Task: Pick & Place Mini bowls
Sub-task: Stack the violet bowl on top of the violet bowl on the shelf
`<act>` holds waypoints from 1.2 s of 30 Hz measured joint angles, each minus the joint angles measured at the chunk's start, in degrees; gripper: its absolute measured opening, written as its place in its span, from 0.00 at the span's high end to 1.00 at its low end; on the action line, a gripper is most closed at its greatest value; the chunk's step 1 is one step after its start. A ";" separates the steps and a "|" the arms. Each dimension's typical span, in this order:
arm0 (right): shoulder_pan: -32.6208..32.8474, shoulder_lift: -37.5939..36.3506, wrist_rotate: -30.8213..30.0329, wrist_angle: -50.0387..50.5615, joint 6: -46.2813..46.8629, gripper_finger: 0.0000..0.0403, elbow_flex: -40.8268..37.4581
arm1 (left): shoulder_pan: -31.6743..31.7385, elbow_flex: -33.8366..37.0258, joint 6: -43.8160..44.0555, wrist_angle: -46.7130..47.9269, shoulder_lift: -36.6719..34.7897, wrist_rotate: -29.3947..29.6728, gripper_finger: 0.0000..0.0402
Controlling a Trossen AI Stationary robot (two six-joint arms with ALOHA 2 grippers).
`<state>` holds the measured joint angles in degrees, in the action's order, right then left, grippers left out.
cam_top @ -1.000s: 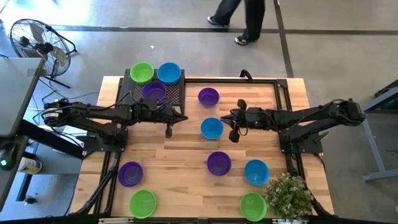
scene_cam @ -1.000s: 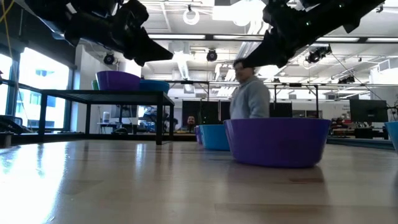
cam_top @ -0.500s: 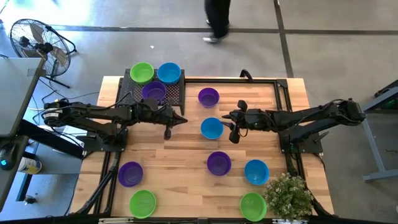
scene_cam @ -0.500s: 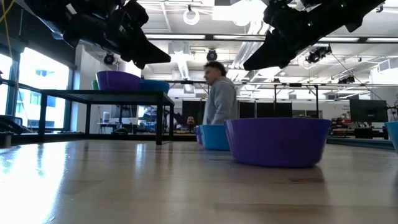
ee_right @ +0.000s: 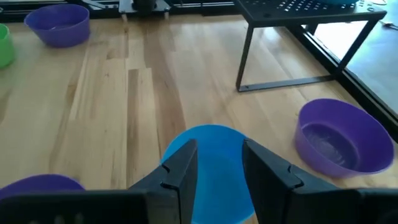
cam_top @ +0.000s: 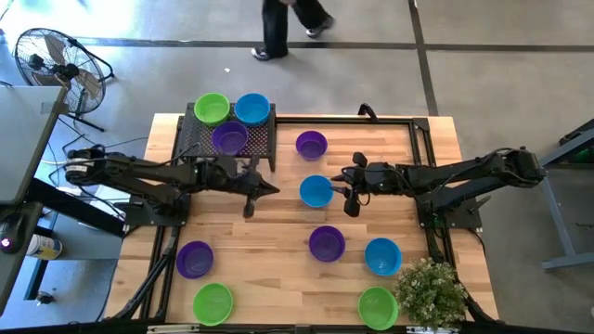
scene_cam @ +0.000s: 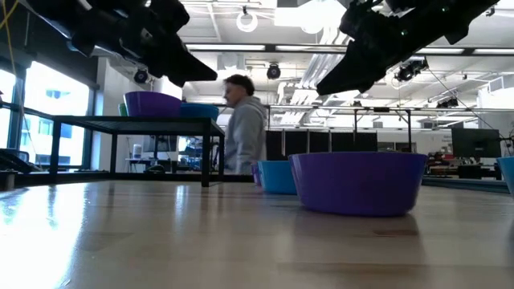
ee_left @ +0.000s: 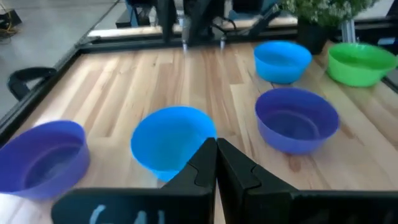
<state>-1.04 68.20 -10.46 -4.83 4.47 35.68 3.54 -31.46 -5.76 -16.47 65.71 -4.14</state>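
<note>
Purple bowl (ee_right: pixel 38 186) cut off at frame's edge.

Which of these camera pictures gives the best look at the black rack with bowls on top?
The high view: it shows the whole black mesh rack from above, with a green, a blue and a purple bowl on it. The low view shows it side-on, legs and top edge. The right wrist view shows one corner and legs. The left wrist view misses it.
</note>
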 joint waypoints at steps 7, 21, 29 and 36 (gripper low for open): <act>0.00 0.00 0.41 -0.09 -0.51 0.72 0.00 | -6.23 -5.73 0.62 18.66 0.00 5.97 1.00; 0.02 0.02 4.83 -22.58 -3.28 0.72 -9.25 | -18.43 -16.16 17.86 50.06 0.22 8.51 0.96; -0.07 -0.02 5.53 -29.75 -6.28 0.72 -11.47 | -27.15 -16.27 32.60 62.09 0.35 4.82 0.70; -0.09 -0.04 7.23 -30.92 -10.98 0.72 -10.95 | -34.91 -16.31 39.14 67.84 4.31 2.31 0.60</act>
<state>-1.13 68.16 -3.22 -35.75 -6.51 24.73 -31.38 -47.77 33.38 51.37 70.03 -1.83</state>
